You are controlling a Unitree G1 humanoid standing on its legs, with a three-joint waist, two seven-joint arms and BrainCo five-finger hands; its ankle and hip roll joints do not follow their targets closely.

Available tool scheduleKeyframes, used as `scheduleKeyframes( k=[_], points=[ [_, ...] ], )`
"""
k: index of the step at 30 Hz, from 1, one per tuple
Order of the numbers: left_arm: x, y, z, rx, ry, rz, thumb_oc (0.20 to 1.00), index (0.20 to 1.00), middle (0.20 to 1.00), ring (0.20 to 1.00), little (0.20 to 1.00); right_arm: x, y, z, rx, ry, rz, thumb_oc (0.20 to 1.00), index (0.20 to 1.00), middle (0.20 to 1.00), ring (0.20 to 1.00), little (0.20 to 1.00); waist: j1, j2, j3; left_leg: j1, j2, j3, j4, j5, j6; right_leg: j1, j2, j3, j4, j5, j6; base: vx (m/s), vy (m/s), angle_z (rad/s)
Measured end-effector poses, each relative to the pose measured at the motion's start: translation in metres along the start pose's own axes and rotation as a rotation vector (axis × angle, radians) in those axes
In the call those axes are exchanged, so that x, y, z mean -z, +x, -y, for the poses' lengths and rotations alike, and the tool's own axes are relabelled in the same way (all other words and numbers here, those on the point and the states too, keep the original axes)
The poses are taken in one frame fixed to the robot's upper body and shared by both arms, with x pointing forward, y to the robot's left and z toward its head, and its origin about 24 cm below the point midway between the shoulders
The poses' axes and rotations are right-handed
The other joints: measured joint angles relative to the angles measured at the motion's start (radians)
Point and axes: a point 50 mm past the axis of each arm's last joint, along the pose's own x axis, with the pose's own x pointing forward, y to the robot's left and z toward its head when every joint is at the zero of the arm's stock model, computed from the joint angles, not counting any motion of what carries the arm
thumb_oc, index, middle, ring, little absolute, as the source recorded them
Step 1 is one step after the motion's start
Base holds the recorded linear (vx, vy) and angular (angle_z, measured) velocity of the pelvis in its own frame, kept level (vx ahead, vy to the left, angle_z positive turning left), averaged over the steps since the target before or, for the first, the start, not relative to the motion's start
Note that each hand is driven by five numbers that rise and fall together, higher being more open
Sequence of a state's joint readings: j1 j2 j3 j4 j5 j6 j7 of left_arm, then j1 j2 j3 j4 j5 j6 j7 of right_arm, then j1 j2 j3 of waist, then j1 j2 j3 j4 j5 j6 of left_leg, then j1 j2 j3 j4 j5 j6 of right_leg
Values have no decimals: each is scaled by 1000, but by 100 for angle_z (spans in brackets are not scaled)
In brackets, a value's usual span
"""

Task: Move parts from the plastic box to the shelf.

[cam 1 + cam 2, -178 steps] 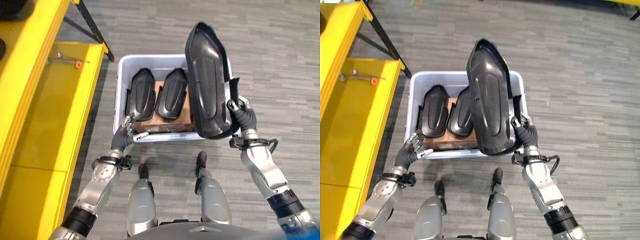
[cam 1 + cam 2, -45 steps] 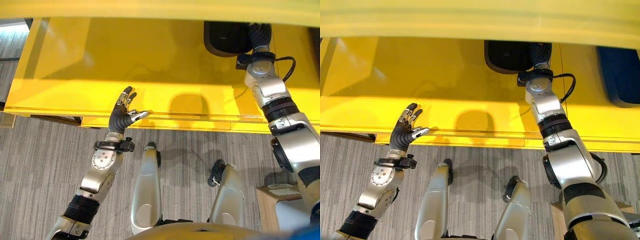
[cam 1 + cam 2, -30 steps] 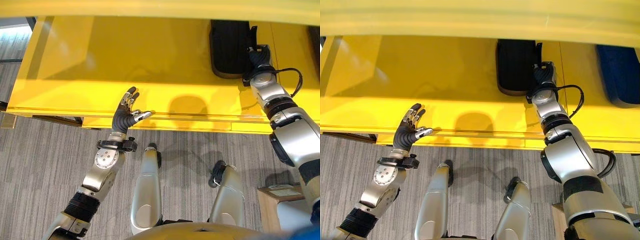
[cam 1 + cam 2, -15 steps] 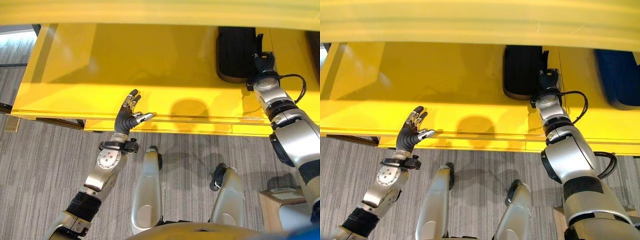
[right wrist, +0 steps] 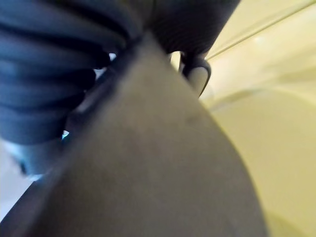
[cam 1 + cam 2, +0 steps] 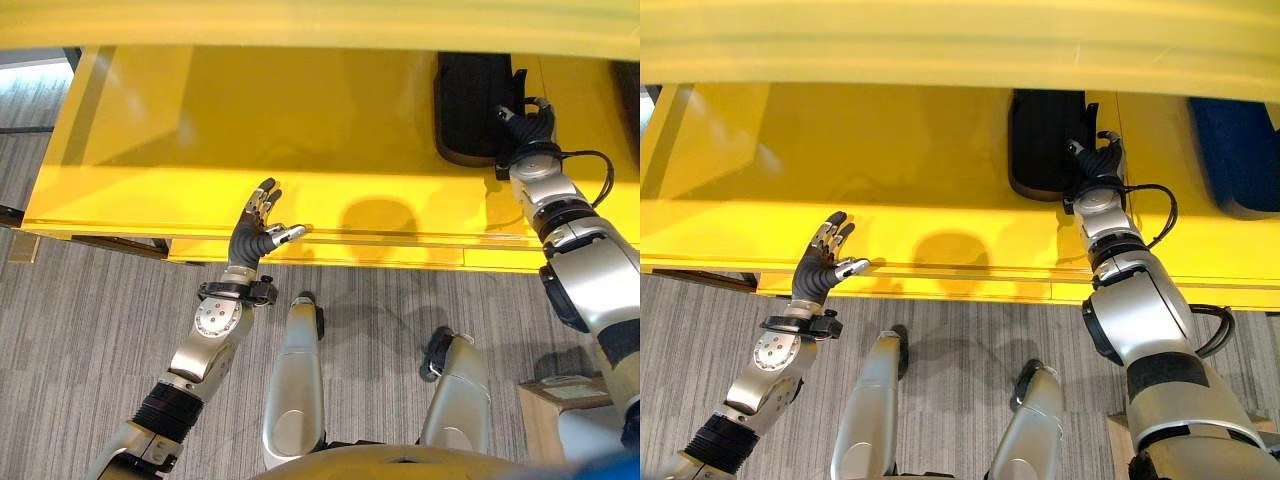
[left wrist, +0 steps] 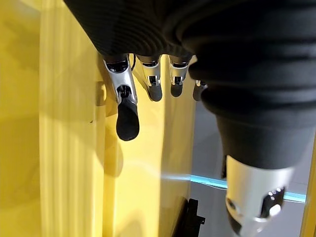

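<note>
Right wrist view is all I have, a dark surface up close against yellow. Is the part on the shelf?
Observer: Yes. The black part lies flat on the yellow shelf.
Operator: Is the right hand gripping it?
Observer: It looks not. The right hand sits at the part's near right corner, fingers spread rather than curled round it.
Operator: And the left hand?
Observer: The left hand is open, raised at the shelf's front edge, holding nothing.
</note>
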State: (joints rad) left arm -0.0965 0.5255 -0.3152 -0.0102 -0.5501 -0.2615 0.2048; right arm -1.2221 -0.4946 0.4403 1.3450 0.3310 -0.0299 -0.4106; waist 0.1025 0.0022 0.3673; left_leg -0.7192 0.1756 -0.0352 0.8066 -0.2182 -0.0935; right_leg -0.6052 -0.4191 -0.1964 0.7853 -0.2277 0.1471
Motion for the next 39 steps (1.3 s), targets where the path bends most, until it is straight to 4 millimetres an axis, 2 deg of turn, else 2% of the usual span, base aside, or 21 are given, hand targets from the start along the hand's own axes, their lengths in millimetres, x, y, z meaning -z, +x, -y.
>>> scheduleKeyframes(
  k=[11, 16, 19, 22, 29, 30, 32, 37, 39],
  points=[
    [-7, 4, 0, -27, -4, 39, 1000, 1000, 1000, 1000, 1000, -13, -2, -2, 48, -50, 81, 1000, 1000, 1000, 1000, 1000, -8, -3, 9, -17, 0, 1, 7, 3, 1, -15, 4, 2, -1, 8, 0, -24, 7, -1],
    [-9, 4, -1, -34, -6, 53, 1000, 1000, 1000, 1000, 1000, -27, -9, -8, 43, 40, 166, 1000, 1000, 1000, 1000, 1000, -15, -7, 17, -18, 3, -1, 6, 2, 2, -16, 7, 4, -3, 9, -1, 0, 0, 0],
    [-10, 0, -2, -45, -12, 61, 1000, 1000, 1000, 1000, 1000, -42, -20, -8, 45, 142, 275, 1000, 1000, 1000, 1000, 1000, -33, -9, 18, -23, 5, -1, 10, 1, 3, -19, 7, 4, -3, 9, -1, 0, 0, 0],
    [-12, -1, -4, -55, -11, 73, 1000, 1000, 1000, 1000, 1000, -50, -33, 5, 103, 228, 370, 1000, 1000, 1000, 1000, 1000, -35, -13, 20, -29, 11, -1, 11, 1, 3, -27, 14, 8, -3, 10, -2, 10, -10, -5],
    [-12, -4, -9, -89, 5, 77, 1000, 1000, 1000, 1000, 1000, -41, -44, 35, 297, 261, 428, 1000, 1000, 1000, 1000, 1000, -44, -15, 22, -32, 15, -1, 15, 1, 3, -35, 18, 12, 6, 10, -3, 3, -3, -1],
    [-13, -4, -10, -98, 3, 82, 1000, 1000, 1000, 1000, 1000, -49, -53, 48, 376, 294, 491, 1000, 1000, 1000, 1000, 1000, -48, -15, 23, -33, 15, 0, 16, 1, 3, -40, 18, 16, 11, 9, -3, 0, 0, 0],
    [-12, -5, -11, -104, 3, 80, 1000, 1000, 1000, 1000, 1000, -53, -56, 51, 399, 292, 520, 1000, 1000, 1000, 1000, 1000, -53, -14, 22, -32, 16, -1, 16, 1, 3, -41, 18, 17, 13, 9, -2, 0, 0, 0],
    [-12, -5, -11, -117, 18, 92, 1000, 1000, 1000, 1000, 1000, -60, -85, 60, 476, 274, 672, 1000, 1000, 1000, 1000, 1000, -55, -14, 22, -32, 15, -1, 17, 2, 3, -42, 18, 18, 17, 6, -3, 0, 0, 0],
    [-12, -6, -11, -120, 20, 91, 1000, 1000, 1000, 1000, 1000, -56, -100, 54, 448, 319, 694, 1000, 1000, 1000, 1000, 1000, -57, -15, 22, -31, 15, -1, 16, 2, 3, -41, 18, 18, 17, 6, -4, 0, 0, 0]
  ],
)
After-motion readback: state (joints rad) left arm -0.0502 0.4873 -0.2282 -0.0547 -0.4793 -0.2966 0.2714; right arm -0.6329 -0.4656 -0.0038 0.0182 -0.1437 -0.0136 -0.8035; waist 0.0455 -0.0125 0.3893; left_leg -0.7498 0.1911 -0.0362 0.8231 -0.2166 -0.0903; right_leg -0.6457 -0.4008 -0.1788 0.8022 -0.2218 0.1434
